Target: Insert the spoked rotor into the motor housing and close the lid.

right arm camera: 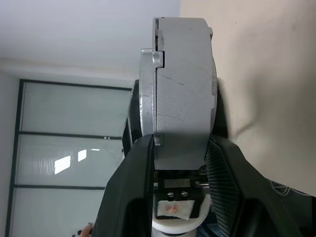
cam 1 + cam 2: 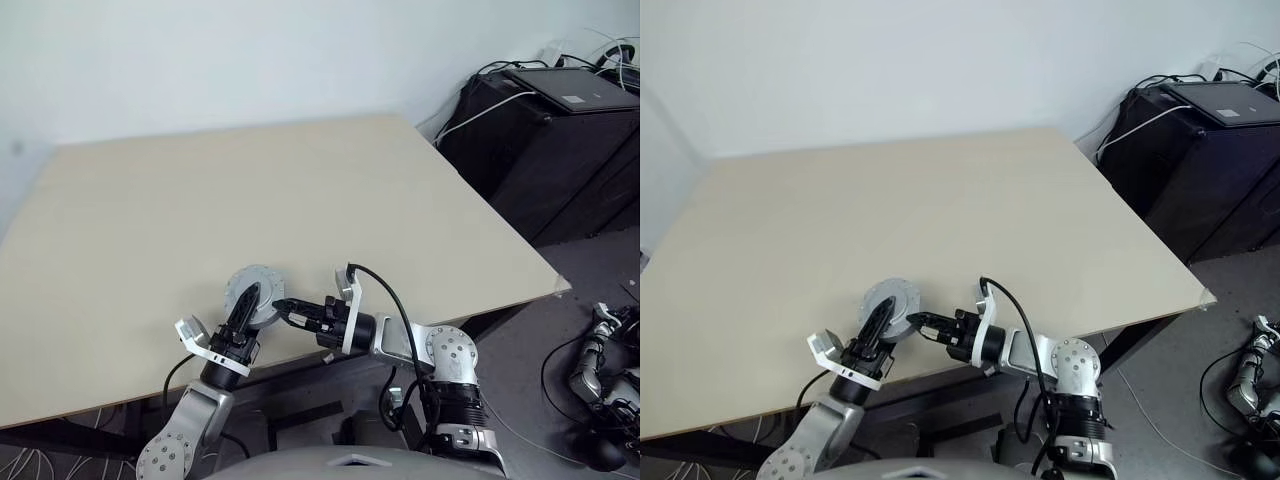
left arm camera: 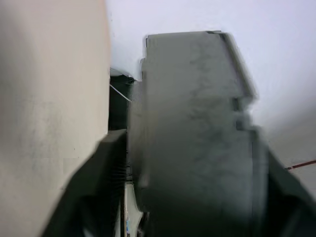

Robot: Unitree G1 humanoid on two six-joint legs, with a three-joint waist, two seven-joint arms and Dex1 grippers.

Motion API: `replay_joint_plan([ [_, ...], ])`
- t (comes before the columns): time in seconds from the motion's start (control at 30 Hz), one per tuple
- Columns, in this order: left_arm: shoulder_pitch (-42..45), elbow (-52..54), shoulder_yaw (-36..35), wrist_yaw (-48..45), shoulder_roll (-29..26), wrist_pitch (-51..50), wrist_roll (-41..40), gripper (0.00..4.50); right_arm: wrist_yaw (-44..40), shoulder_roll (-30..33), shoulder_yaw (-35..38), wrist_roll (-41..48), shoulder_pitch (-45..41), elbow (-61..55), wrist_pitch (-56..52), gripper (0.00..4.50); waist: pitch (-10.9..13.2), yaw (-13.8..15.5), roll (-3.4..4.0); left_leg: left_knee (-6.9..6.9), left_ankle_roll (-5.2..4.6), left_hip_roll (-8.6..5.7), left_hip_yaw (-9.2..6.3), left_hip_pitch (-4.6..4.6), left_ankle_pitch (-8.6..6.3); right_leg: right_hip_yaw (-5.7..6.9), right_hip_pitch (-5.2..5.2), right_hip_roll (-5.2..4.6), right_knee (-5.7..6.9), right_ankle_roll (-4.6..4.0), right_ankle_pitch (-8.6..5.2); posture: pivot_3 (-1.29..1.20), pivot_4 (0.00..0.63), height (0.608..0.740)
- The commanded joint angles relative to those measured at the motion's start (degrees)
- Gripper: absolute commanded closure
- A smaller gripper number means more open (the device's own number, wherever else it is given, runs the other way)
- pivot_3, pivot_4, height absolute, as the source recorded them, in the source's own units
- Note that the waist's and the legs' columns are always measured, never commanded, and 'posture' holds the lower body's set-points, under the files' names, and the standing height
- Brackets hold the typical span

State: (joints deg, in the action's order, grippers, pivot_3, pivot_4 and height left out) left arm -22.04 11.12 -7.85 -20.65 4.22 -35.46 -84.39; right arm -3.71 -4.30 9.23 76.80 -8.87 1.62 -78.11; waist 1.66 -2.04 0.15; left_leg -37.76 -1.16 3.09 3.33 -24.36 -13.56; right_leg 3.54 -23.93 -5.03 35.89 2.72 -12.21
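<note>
The round grey motor housing (image 1: 177, 94), lid on, is held edge-on above the tabletop (image 2: 300, 190), pinched by the right gripper (image 1: 177, 153) while the left gripper (image 2: 245, 310) is still closing around it, so one grip should be kept tight.

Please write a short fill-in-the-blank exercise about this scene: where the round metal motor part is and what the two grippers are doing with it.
1. The round grey motor assembly is held above the near edge of the ____ table.
2. The right gripper has its two black fingers closed on the assembly's ____.
3. The left gripper reaches the assembly from the robot's ____ side.
4. The surface under the assembly is a ____.

Missing words: beige; edge; left; table
</note>
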Motion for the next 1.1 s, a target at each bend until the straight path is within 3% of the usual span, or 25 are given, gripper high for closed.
replay_joint_plan([
  [0.03, 0.16, 1.91, 0.71, -0.59, 2.8, 0.55, -0.14, 2.4, -1.39, -1.57, -0.2, 2.67, -1.13, -1.78, 1.35, 3.3, 0.0, 0.0, 0.0, 0.0, 0.0, 0.0, 0.0, 0.0, 0.0, 0.0, 0.0, 0.0, 0.0, 0.0, 0.0, 0.0, 0.0, 0.74],
  [0.47, 1.63, 1.43, -0.32, -1.02, 2.96, 3.91, 0.34, 2.4, -5.3, 1.13, -3.15, -6.87, -0.16, -6.47, 9.62, 3.3, 0.0, 0.04, -0.01, -0.03, 0.0, 0.0, -0.01, -0.01, 0.0, 0.02, 0.01, 0.0, 0.0, 0.0, 0.0, 0.0, 0.0, 0.74],
  [0.63, 5.65, -0.14, -3.45, 0.44, 1.59, 7.22, 1.5, 2.4, -6.48, 3.56, -3.39, -8.81, 1.22, -9.3, 11.28, 1.75, -0.01, 0.34, -0.03, -0.09, 0.0, -0.01, -0.02, -0.01, 0.0, 0.03, 0.05, 0.0, 0.0, 0.03, 0.02, 0.0, 0.0, 0.74],
  [0.8, 10.08, -3.28, -6.74, 1.74, 0.27, 9.19, 3.2, 2.4, -8.46, 8.44, -7.41, -17.16, 3.52, -14.69, 16.33, 0.09, -0.01, 0.69, -0.03, -0.1, -0.01, -0.01, -0.06, -0.01, 0.0, 0.08, 0.08, 0.02, 0.01, 0.02, 0.02, 0.0, 0.0, 0.74],
  [0.9, 12.47, -5.36, -8.47, 2.31, -0.38, 9.72, 4.31, 2.4, -12.15, 12.54, -12.06, -25.46, 5.37, -18.49, 23.18, 0.0, -0.02, 0.89, -0.06, -0.13, -0.02, -0.06, -0.04, -0.05, 0.0, 0.06, 0.12, 0.01, -0.02, 0.03, 0.02, 0.0, 0.0, 0.74],
  [1.1, 17.06, -9.39, -11.52, 2.91, -2.11, 9.39, 6.48, 2.4, -22.43, 20.41, -21.74, -47.65, 10.79, -21.19, 50.11, 0.0, -0.01, 0.88, -0.17, -0.21, -0.03, -0.07, 0.03, -0.04, 0.0, 0.12, 0.2, 0.03, -0.03, 0.06, 0.03, 0.0, 0.0, 0.74],
])
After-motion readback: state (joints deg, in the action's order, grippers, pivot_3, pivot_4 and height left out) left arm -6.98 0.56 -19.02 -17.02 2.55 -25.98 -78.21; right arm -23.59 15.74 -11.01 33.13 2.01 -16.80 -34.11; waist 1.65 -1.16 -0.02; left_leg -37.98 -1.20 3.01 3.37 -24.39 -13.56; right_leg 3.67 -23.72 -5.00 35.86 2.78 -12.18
